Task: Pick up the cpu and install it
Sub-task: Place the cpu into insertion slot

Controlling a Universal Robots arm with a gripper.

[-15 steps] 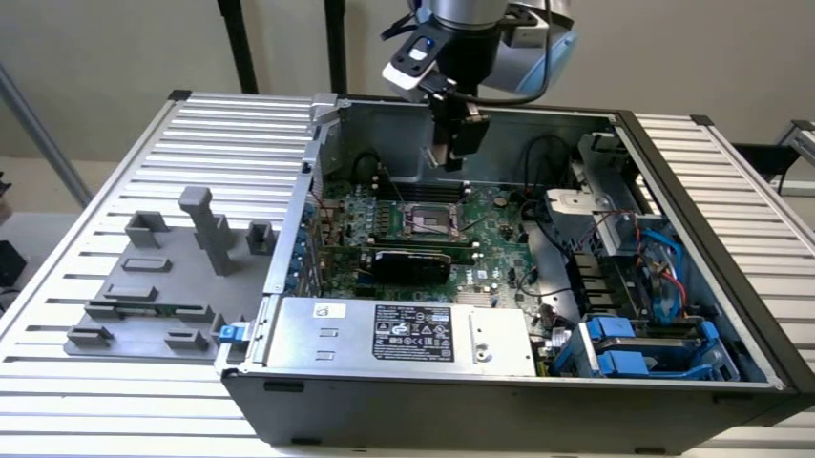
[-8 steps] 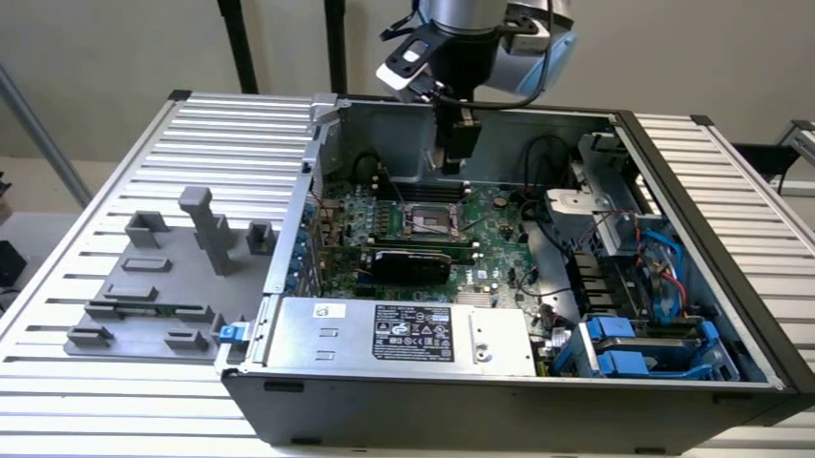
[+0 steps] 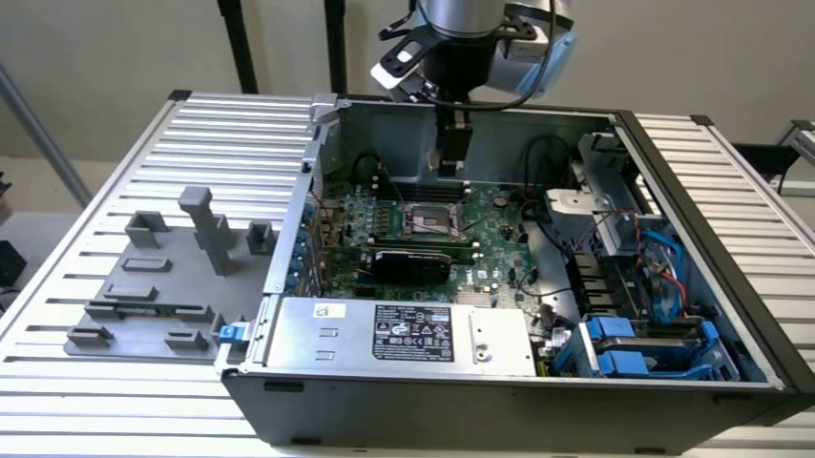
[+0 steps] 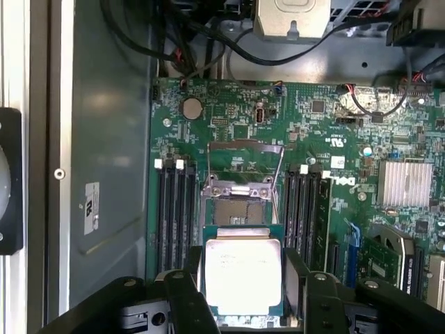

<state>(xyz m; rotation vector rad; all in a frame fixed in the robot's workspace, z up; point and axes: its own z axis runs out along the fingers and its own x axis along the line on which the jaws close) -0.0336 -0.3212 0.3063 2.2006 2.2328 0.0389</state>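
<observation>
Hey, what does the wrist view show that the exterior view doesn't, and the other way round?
Wrist view: the cpu, silvery top up, clamped between the fingers of the gripper near the open socket, plus a coin cell battery and a finned heatsink.
Exterior view: grey fixture blocks on the slatted table at that view's left, the labelled power supply and blue drive caddies.
Both: the green motherboard, its socket and the inside of the computer case.
</observation>
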